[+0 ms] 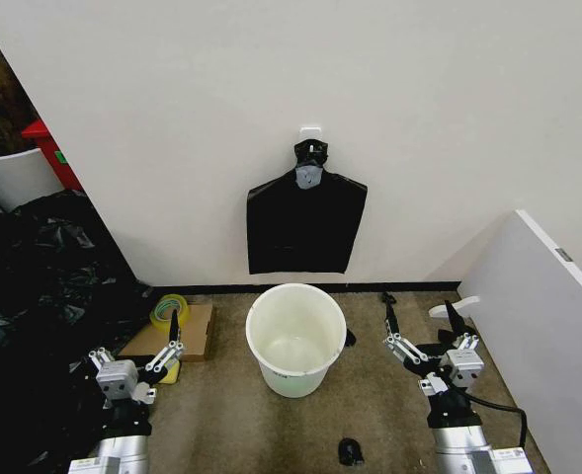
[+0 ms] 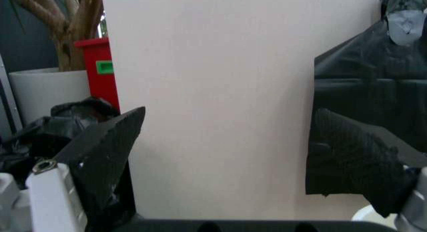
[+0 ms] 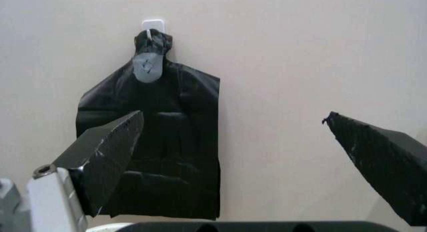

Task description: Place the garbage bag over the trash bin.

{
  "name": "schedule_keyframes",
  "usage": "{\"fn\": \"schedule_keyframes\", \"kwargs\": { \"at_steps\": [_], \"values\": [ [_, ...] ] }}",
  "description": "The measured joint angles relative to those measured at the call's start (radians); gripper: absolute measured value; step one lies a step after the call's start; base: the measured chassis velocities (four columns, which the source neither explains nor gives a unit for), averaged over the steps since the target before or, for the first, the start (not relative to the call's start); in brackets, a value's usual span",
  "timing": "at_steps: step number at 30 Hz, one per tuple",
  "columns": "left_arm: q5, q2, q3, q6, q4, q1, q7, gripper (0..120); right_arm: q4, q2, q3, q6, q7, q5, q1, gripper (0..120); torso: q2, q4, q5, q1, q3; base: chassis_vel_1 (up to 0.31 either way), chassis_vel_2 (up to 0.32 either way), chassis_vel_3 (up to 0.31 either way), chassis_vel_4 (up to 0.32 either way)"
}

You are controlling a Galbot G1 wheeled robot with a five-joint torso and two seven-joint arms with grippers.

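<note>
Two end effectors, left (image 1: 132,351) and right (image 1: 424,331), gape empty beside the trash bin (image 1: 295,339). Behind it, the garbage bag (image 1: 305,222) hangs on a wall hook (image 1: 310,129); a tape roll (image 1: 169,309) lies nearby.

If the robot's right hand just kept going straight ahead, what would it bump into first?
Probably the garbage bag hanging flat on the wall. The right hand is open and points at the bag's edge, so it might meet bare wall instead.

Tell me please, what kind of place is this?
Probably an indoor test corner: a garbage bag hangs from a wall hook above a trash bin on carpet, with black plastic sheeting heaped alongside.
</note>
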Motion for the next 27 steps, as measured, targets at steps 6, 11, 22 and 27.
{"fn": "schedule_keyframes", "kwargs": {
  "at_steps": [6, 11, 22, 27],
  "values": [
    [0.004, 0.008, -0.006, 0.0, 0.001, -0.003, -0.004, 100, 0.0, 0.009, -0.002, -0.007, 0.006, -0.023, 0.001, 100, 0.0, 0.0, 0.0, 0.0, 0.0, 0.0, 0.0, 0.0, 0.0],
    [0.013, 0.006, -0.003, 0.003, 0.005, -0.008, -0.025, 100, -0.007, 0.014, -0.003, -0.007, 0.01, -0.034, 0.0, 100, 0.0, 0.0, 0.0, 0.0, 0.0, 0.0, 0.0, 0.0, 0.0],
    [0.023, 0.011, 0.008, -0.013, 0.015, -0.015, 0.006, 100, -0.008, 0.014, -0.003, -0.011, 0.013, -0.044, 0.001, 100, 0.0, 0.0, 0.0, 0.0, 0.0, 0.0, 0.0, 0.0, 0.0],
    [0.023, 0.009, 0.015, -0.022, 0.022, -0.015, 0.015, 100, -0.005, 0.014, -0.003, -0.014, 0.014, -0.044, 0.0, 100, 0.0, 0.0, 0.0, 0.0, 0.0, 0.0, 0.0, 0.0, 0.0]
  ]
}}
